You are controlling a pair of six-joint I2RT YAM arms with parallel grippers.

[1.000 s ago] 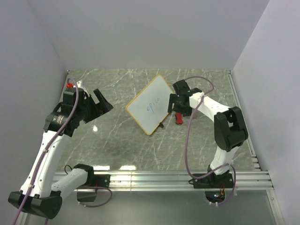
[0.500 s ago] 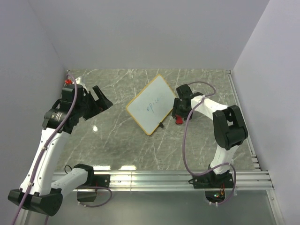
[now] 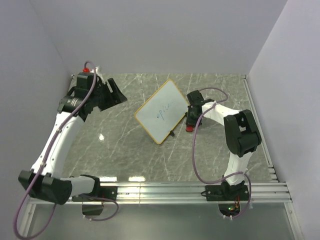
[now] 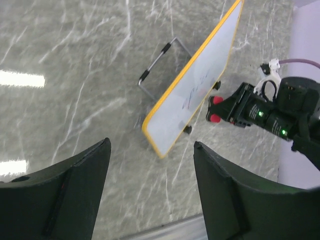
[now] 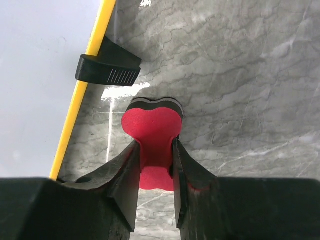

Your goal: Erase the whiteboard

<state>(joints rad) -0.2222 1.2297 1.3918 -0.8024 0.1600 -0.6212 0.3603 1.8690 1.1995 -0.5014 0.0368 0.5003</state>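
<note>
Right gripper (image 5: 154, 150) is closed on the eraser (image 5: 152, 132), fingers pinched at its narrow waist; can't tell whether the eraser is lifted off the table (image 3: 125, 145) or resting on it. Left gripper (image 4: 151, 150) is open and empty, up at the far-left of the table, well apart from everything.

The board (image 3: 161, 111) sits mid-table. Its long axis runs diagonally from near-left to far-right in the top view. Blue writing (image 3: 163, 114) is at the middle of its face, not yet wiped.

Key relation: the board lies just beside the right gripper, on its left. The near-right frame edge (image 5: 82, 95) and a black tab (image 5: 107, 69) are almost touching the eraser's head, so the right arm is clearly the nearer one. Judgement: next move is up and leftward over the frame onto the face, then across the writing; the risk is catching the frame or tab and shoving the board.

View differences:
- Right wrist shows the pinch on the eraser and the gap to the frame; the top view only shows a red bit under the gripper (image 3: 190, 117).
- Left wrist shows the board (image 4: 197, 85) tilted up on a wire stand (image 4: 160, 62), with the eraser (image 4: 215, 109) at its lower side; the top view makes it look flat.
- Top view shows the writing best; right wrist doesn't show it.
</note>
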